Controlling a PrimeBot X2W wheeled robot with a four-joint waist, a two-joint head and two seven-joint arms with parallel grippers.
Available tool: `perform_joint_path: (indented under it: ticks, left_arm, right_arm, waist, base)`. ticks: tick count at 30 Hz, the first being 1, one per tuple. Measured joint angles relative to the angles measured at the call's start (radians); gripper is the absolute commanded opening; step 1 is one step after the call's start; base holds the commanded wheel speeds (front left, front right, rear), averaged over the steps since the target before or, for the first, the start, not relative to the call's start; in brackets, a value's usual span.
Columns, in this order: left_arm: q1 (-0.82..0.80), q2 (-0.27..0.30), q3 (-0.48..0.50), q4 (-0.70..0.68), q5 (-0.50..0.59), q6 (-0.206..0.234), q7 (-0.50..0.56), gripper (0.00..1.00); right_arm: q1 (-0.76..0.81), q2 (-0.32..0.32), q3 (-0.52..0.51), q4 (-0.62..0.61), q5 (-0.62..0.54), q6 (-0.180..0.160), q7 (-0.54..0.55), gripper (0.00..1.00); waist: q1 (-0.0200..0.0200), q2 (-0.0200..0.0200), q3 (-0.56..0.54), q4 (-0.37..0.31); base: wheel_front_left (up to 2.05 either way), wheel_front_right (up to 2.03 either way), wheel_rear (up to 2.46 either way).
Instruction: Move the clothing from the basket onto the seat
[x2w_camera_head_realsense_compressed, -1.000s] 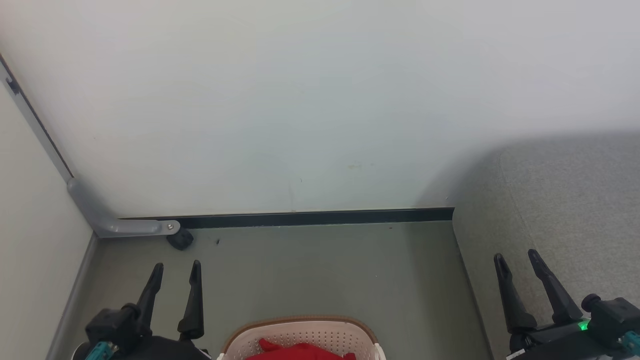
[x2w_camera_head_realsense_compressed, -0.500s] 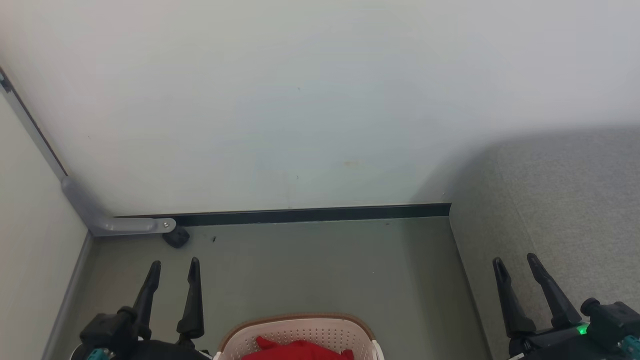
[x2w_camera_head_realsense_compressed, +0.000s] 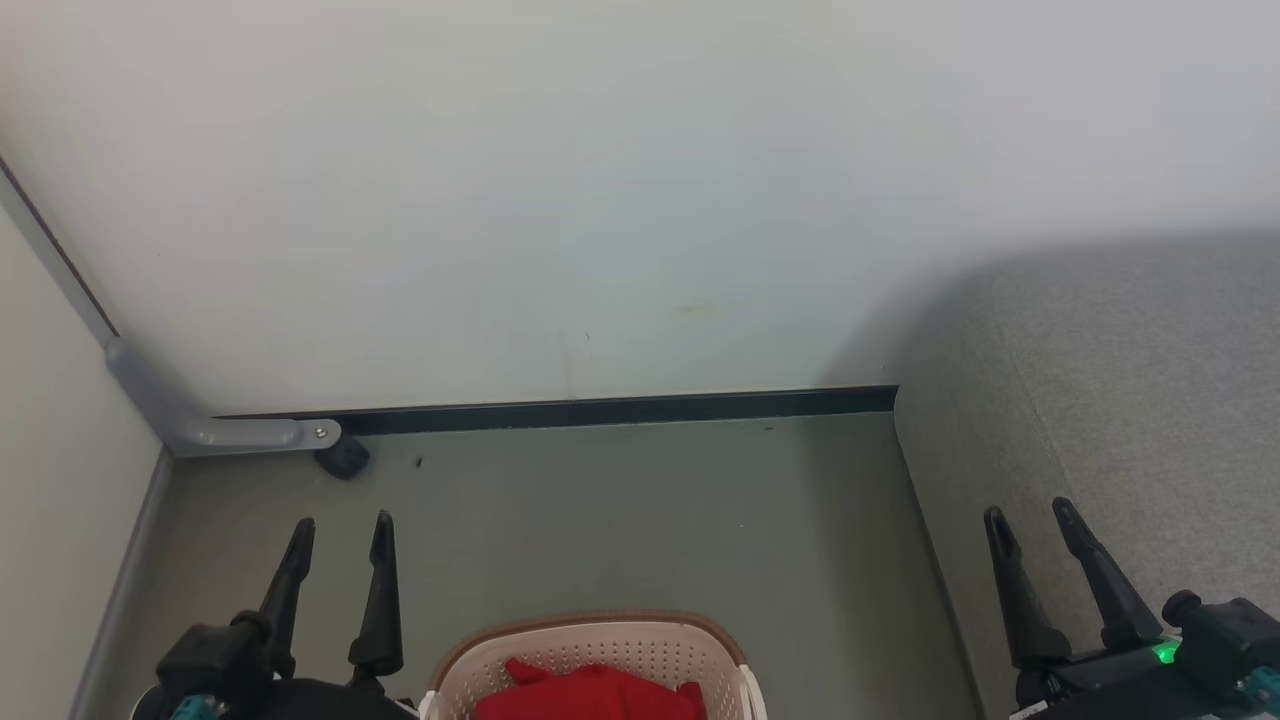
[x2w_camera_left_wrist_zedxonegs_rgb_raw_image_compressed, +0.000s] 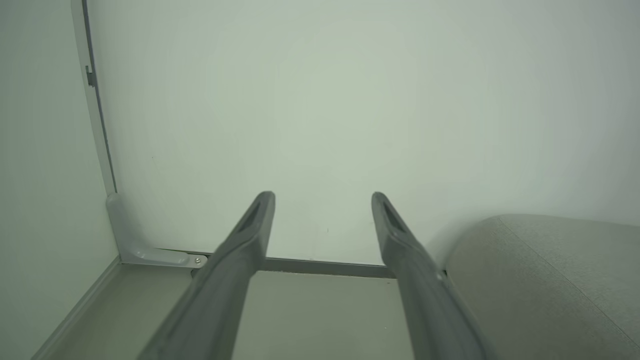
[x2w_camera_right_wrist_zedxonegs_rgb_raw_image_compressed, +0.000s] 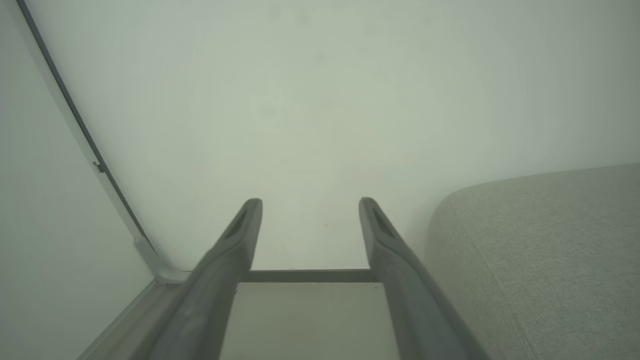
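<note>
Basket (x2w_camera_head_realsense_compressed: 590, 622): bottom middle of the head view, standing on the grey-green floor (x2w_camera_head_realsense_compressed: 640, 520); cream sides with rows of holes, brown rim (only its far half is in frame).
Clothing (x2w_camera_head_realsense_compressed: 590, 692): a crumpled red heap inside the basket, lying below the rim.
Wall (x2w_camera_head_realsense_compressed: 600, 200): pale, with a dark skirting strip (x2w_camera_head_realsense_compressed: 620, 408) along its foot.
Seat (x2w_camera_head_realsense_compressed: 1120, 400): grey fabric, right of the basket and apart from it, its rounded far corner up against the wall.
Left tool (x2w_camera_head_realsense_compressed: 343, 522): lower left, two dark fingers spread apart with nothing between them, over the floor just left of the basket.
Right tool (x2w_camera_head_realsense_compressed: 1028, 510): lower right, fingers likewise spread and empty, seen against the seat's near side.
Corner: a grey bracket (x2w_camera_head_realsense_compressed: 210, 430) at far left, with a small dark lump (x2w_camera_head_realsense_compressed: 342, 458) on the floor just beside its end.
</note>
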Motion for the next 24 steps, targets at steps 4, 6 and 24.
perform_joint_path:
  ticks: [4, 6, 24]
  left_arm:
    - [0.004, 0.004, -0.001, -0.001, 0.005, 0.008, 0.002, 1.0]
    - [0.004, 0.005, -0.001, 0.001, 0.006, 0.008, 0.004, 1.0]
    - [-0.028, 0.002, -0.038, 0.094, 0.015, 0.007, 0.047, 1.0]
  right_arm:
    - [-0.006, 0.0, 0.001, -0.01, 0.0, 0.0, 0.0, 1.0]
    - [-0.016, 0.001, 0.001, -0.012, -0.001, 0.0, 0.0, 1.0]
    - [-0.062, 0.002, 0.001, -0.055, -0.001, 0.0, 0.0, 1.0]
  waist:
    - [0.0, 0.0, 0.016, -0.004]
    - [0.0, 0.0, 0.026, -0.007]
    - [0.0001, 0.0, 0.142, -0.041]
  base:
    - [0.0, 0.0, 0.0]
    - [0.0, 0.0, 0.0]
    - [0.0, 0.0, 0.0]
